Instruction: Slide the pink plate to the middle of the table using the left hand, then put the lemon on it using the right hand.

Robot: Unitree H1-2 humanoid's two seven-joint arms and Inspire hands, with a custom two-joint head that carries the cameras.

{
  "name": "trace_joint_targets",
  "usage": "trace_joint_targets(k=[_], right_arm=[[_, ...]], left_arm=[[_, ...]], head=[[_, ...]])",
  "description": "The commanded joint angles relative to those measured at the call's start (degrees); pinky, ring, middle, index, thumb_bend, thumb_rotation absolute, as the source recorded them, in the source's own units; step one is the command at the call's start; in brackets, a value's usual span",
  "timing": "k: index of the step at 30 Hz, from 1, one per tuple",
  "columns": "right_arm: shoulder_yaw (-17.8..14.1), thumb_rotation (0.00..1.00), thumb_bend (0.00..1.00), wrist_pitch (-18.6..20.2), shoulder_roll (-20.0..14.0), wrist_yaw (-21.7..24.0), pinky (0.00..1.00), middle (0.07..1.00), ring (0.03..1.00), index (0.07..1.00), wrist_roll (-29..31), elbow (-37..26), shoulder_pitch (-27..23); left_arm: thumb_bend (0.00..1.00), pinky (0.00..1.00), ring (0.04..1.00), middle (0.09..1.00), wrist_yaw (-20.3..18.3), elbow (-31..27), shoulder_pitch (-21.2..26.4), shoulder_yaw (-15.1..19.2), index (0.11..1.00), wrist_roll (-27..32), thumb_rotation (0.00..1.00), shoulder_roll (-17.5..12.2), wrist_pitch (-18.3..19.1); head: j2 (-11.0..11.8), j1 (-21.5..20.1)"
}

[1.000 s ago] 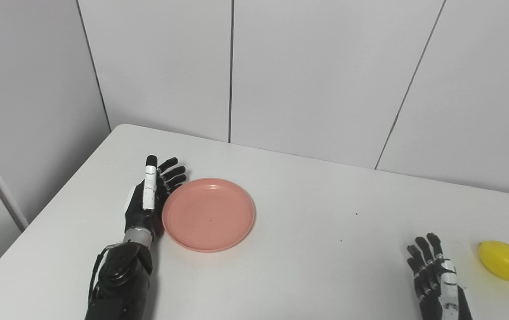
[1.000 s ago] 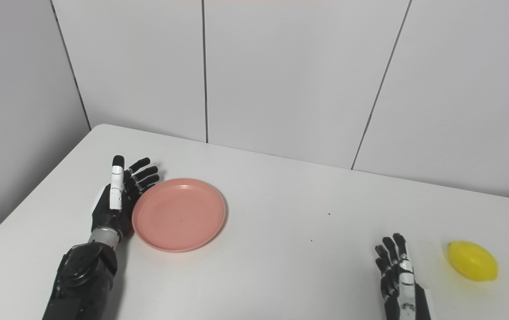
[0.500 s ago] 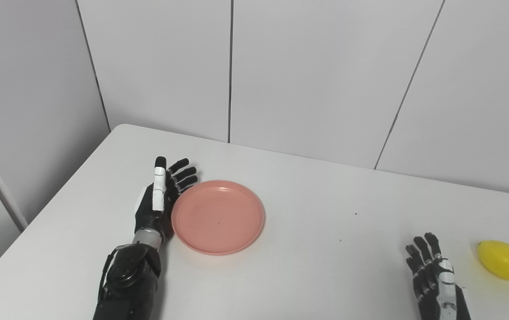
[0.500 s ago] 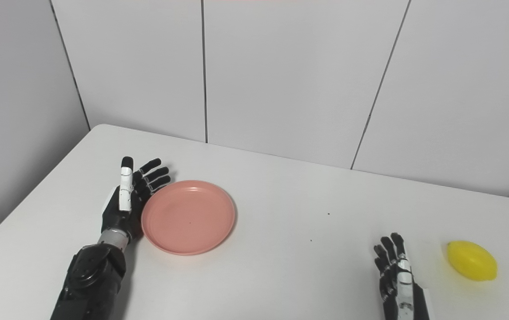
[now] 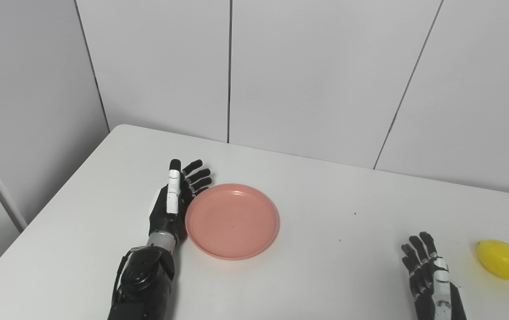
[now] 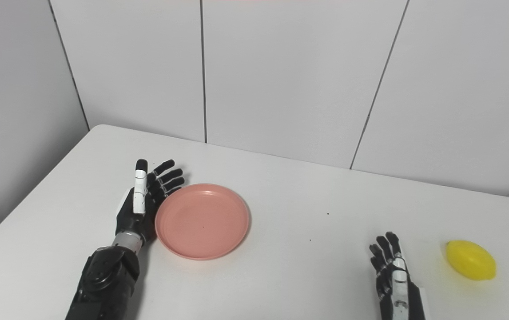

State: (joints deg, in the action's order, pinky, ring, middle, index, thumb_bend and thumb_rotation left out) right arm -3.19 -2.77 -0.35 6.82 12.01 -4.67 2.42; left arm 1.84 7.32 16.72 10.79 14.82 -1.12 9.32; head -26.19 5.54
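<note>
The pink plate (image 5: 232, 220) lies flat on the white table (image 5: 316, 266), left of the middle. My left hand (image 5: 172, 202) is open, set on edge with its palm against the plate's left rim and its fingers stretched out past the rim's far left side. The yellow lemon (image 5: 502, 259) lies near the table's right edge. My right hand (image 5: 430, 278) is open and empty at the bottom right, fingers up, a short way left of the lemon and not touching it.
Grey wall panels (image 5: 308, 75) stand close behind the table's far edge. The table's left edge (image 5: 54, 200) runs diagonally near my left arm. A few small dark specks (image 5: 355, 214) mark the tabletop between the plate and the lemon.
My left hand has pushed the pink plate to the right, toward the table's middle. The right hand and the lemon have stayed almost in place.
</note>
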Motion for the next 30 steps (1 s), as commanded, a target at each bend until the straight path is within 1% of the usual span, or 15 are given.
trace_joint_targets(k=[1,5,11,15,18,21,25,30], right_arm=[[0.92,0.97,0.59,-0.77,1.61,-0.18,0.97,0.936,0.925,0.946,0.07,2.81,2.17],[0.99,0.96,0.59,-0.9,1.89,-0.34,0.96,0.933,0.922,0.941,0.01,2.8,2.15],[1.43,0.96,0.6,-1.48,1.77,-0.22,0.97,0.941,0.932,0.946,-0.38,2.84,2.18],[1.62,0.96,0.61,-1.78,1.86,-0.29,0.95,0.936,0.925,0.947,-0.4,2.82,2.2],[1.92,0.97,0.61,-1.33,2.06,-0.77,0.95,0.931,0.92,0.942,-1.02,2.08,2.33],[2.07,0.97,0.61,-1.14,2.17,-1.06,0.94,0.926,0.916,0.939,-1.31,1.77,2.4],[2.24,0.95,0.61,-0.9,2.55,-1.28,0.94,0.923,0.913,0.935,-1.48,1.38,2.48],[2.45,0.95,0.6,-0.43,3.1,-1.62,0.94,0.92,0.91,0.933,-1.8,0.97,2.52]], left_arm=[[0.86,0.78,0.768,0.747,0.43,1.14,1.29,-0.29,0.767,-0.07,0.96,0.94,-0.75],[0.86,0.79,0.768,0.747,0.6,2.44,1.49,-0.22,0.769,-0.44,0.96,1.72,-1.77],[0.86,0.78,0.776,0.754,1.13,4.03,1.13,-0.3,0.785,-0.84,0.98,2.93,-1.98],[0.85,0.79,0.783,0.761,1.1,3.84,0.81,-0.04,0.79,0.25,0.98,3.62,-0.94],[0.83,0.79,0.778,0.756,1.72,3.61,0.76,0.71,0.783,1.85,0.98,4.83,0.97],[0.83,0.79,0.777,0.754,1.82,3.59,0.73,1.13,0.786,3.13,0.98,5.47,2.13],[0.82,0.79,0.773,0.754,1.94,3.39,0.42,0.73,0.791,3.91,0.98,6.39,3.73],[0.83,0.8,0.78,0.761,1.09,3.31,0.05,-0.29,0.794,4.47,0.98,6.81,4.38]], head=[[-0.17,-0.04],[-0.23,-0.23],[-0.58,-0.5],[-0.67,-0.78],[-0.89,-1.2],[-0.98,-1.39],[-1.24,-1.82],[-1.51,-2.37]])
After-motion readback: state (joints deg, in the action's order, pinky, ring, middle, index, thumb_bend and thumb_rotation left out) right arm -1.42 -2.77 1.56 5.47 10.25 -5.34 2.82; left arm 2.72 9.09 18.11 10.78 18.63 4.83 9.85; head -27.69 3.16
